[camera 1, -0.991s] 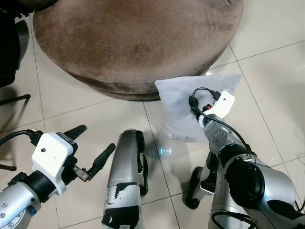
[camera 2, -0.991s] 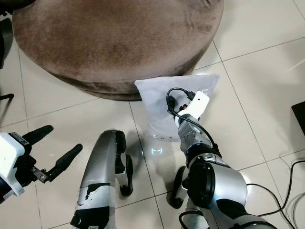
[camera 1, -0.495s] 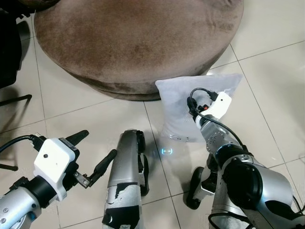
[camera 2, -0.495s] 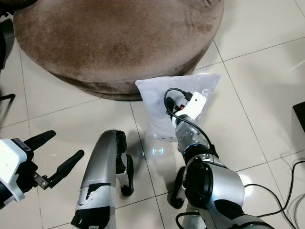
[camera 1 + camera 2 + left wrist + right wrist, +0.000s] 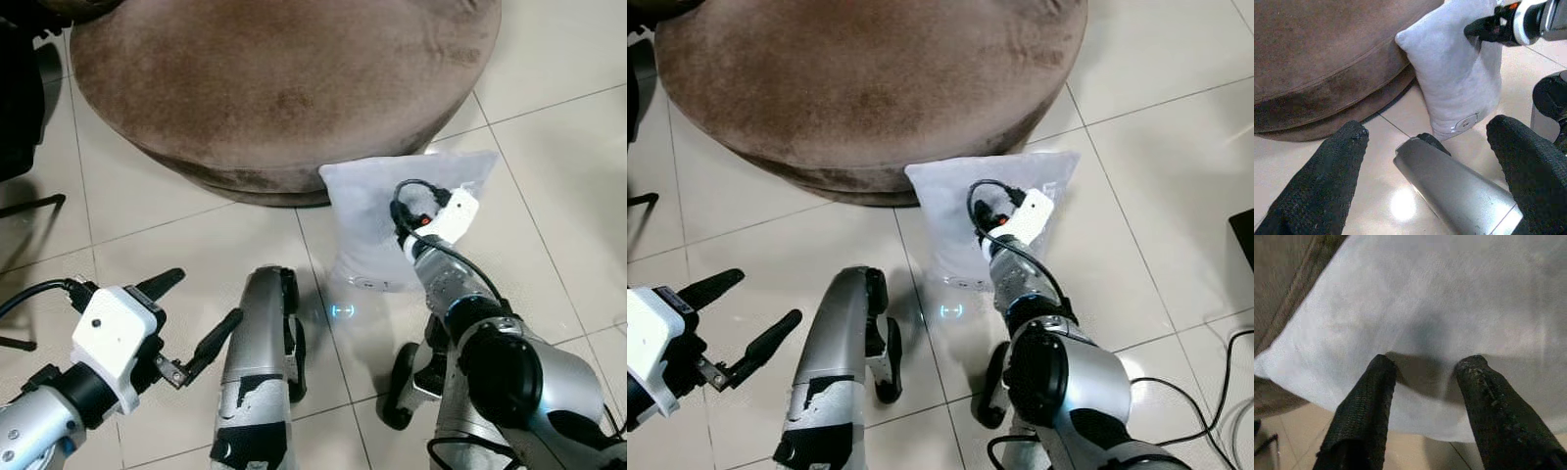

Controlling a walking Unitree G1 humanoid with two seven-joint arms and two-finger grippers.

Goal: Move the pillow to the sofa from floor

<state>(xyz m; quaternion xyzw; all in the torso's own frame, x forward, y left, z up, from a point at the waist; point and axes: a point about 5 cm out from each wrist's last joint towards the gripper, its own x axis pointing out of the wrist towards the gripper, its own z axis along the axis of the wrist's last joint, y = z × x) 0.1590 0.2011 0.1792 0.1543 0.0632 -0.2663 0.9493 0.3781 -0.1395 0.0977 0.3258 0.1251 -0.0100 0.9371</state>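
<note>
pillow (image 5: pixel 377 230): pale grey, small tag low down (leaning on brown sofa (image 5: pixel 284 88))
right gripper (image 5: pixel 1425 374): fingers apart, tips pressing pillow
left gripper (image 5: pixel 191 313): spread, over floor (image 5: pixel 558 147)

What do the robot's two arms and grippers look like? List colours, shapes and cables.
Both arms are silver metal with rounded black joints. Each wrist carries a white boxy camera module fed by a looping black cable. The left gripper and right gripper each have two long, black, rough-textured fingers.
</note>
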